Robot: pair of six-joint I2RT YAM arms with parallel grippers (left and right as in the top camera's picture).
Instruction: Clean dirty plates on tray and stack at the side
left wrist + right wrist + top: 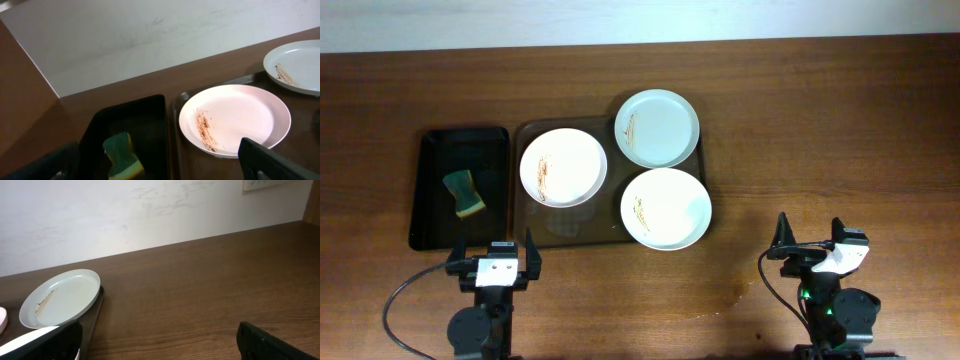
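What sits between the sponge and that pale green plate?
A smeared white plate on the brown tray lies between the sponge and the green plate, clearest in the overhead view.

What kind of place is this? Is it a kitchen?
Likely a robot lab, not a kitchen: left arm and right arm at a wooden table, a plain white wall, smeared plates on a tray.

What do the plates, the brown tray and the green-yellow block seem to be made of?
Three round plates, two white and one pale green: glazed ceramic or melamine, smooth with a soft sheen; cannot tell which. Large brown rectangular tray: likely translucent plastic, the tabletop seems to show through. Green-and-yellow block: probably foam sponge, matte green scouring layer on yellow.
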